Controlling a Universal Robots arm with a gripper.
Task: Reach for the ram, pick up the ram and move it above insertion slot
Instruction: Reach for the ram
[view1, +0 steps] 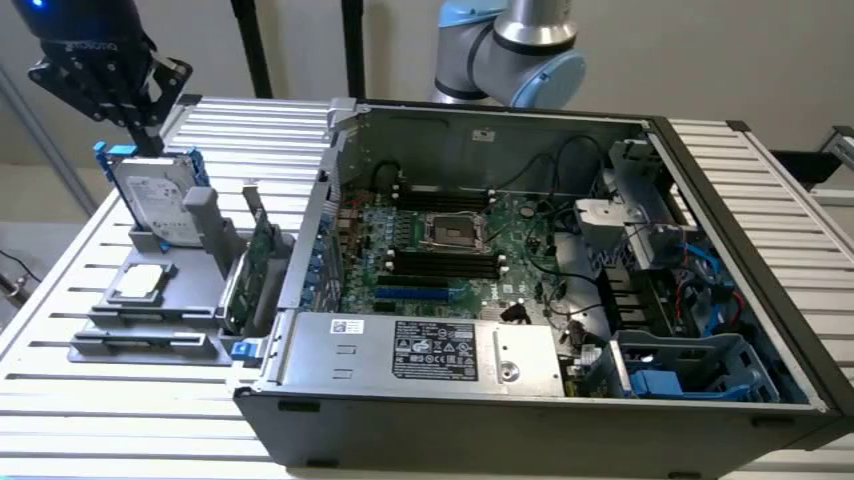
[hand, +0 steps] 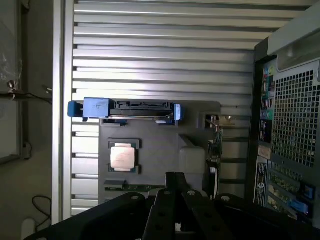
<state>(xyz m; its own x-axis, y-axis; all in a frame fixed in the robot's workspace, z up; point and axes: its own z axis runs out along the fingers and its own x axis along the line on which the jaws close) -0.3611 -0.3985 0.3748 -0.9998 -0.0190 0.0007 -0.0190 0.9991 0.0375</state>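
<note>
The ram (hand: 134, 188) is a thin green strip lying edge-up in the front groove of a grey fixture block (hand: 165, 150); in the exterior view the ram (view1: 139, 339) shows as a dark strip. My gripper (view1: 142, 143) hangs shut with nothing in it at the exterior view's far left, above the back of the fixture and well above the ram. In the wrist view my gripper (hand: 173, 183) points down close beside the ram's end. The insertion slot (view1: 441, 264) is one of several parallel black sockets on the motherboard inside the open computer case.
The fixture also holds an upright silver hard drive (view1: 155, 204) in blue brackets, a square CPU (view1: 140, 283) and a green expansion card (view1: 254, 268). The case wall (view1: 310, 240) stands between fixture and motherboard. A blue slot (view1: 408, 295) lies beside the black ones.
</note>
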